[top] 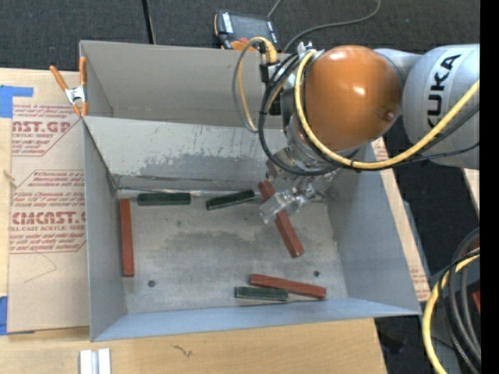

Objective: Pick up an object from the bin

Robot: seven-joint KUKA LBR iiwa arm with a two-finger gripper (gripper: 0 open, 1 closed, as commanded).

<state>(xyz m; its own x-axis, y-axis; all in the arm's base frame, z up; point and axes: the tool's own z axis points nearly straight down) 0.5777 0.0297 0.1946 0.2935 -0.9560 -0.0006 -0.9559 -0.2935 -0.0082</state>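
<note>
Green stick (261, 293) hugs the bin's (101, 232) front wall; my pincer (284, 202), whether open or closed I cannot tell, is over a red stick (291, 240): centre before lifting.

Matt grey metal bin (195, 248), floor scuffed and scratched; smooth, dull red bars (125, 237) and green bars (164, 199); glossy orange cover (347, 100), plastic-looking.

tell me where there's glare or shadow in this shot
Camera view: a bright highlight glares on the glossy orange dome cover at the arm's wrist; the grey metal bin is lit evenly, with a thin dark shadow along the foot of its back wall.
</note>
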